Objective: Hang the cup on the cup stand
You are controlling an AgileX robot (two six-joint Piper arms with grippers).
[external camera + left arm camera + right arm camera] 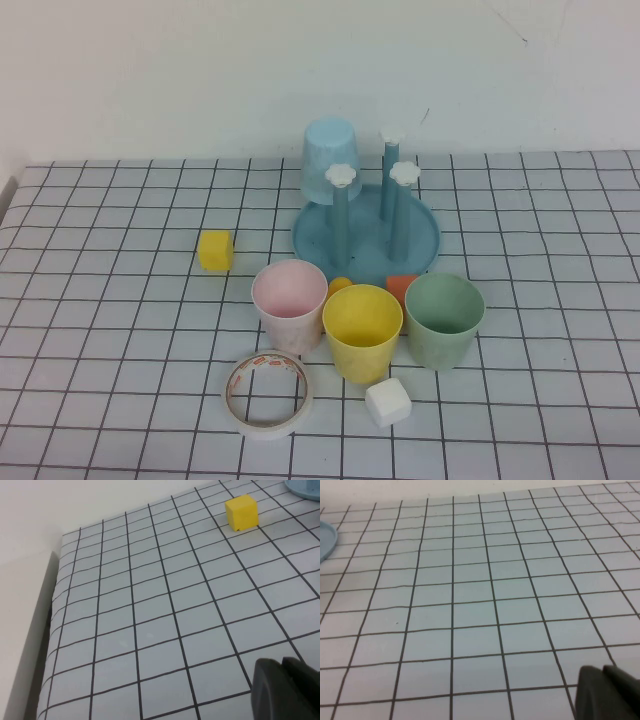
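Both arms sit parked well above the desk (100, 330), left claw (287, 690) and right claw (610, 692) clenched on nothing, while the empty pink cup (289, 305) stands upright just before the cup stand (425, 240), which carries an upturned light blue cup (330, 160).

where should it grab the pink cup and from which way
Probably the pink cup by its rim, from above: it stands upright, mouth up. Take the side facing the yellow block; the yellow cup crowds its other side and the tape roll lies in front. The left gripper and right gripper are shut, off at the sides.
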